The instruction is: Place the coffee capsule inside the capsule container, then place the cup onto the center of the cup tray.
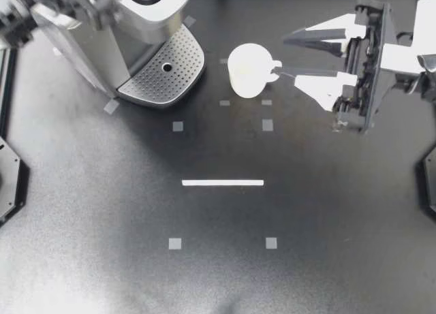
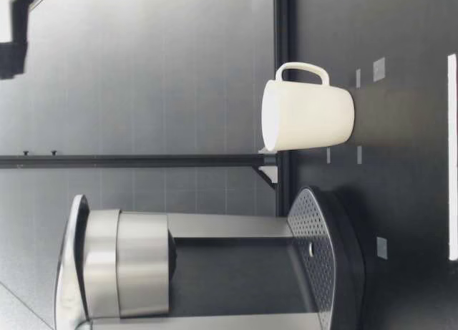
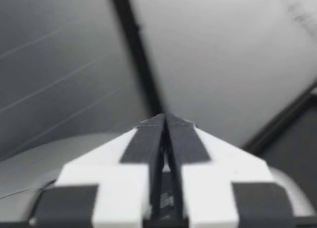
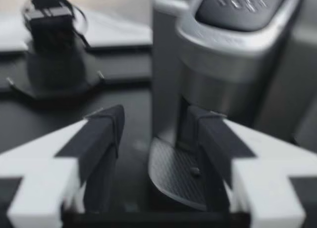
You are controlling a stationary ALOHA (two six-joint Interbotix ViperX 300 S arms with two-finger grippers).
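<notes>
A white cup (image 1: 247, 70) stands upright on the black table just right of the coffee machine (image 1: 116, 35), its handle toward my right arm. The low view shows the cup (image 2: 308, 115) beside the machine's perforated cup tray (image 2: 315, 258). My right gripper (image 1: 285, 54) hangs open high above the table and holds nothing. In its wrist view the gripper (image 4: 156, 134) faces the cup tray (image 4: 173, 176), and the cup is out of sight. My left arm (image 1: 41, 7) hangs over the machine's back corner. Its gripper (image 3: 165, 121) is shut, with nothing seen between the fingers. No capsule is in view.
A white tape strip (image 1: 223, 182) lies mid-table, with small grey tape squares (image 1: 178, 126) around it. The tall machine (image 4: 223, 55) fills the back left. The cup tray (image 1: 163, 72) carries nothing. My left arm's base (image 4: 49, 35) shows beyond the right gripper.
</notes>
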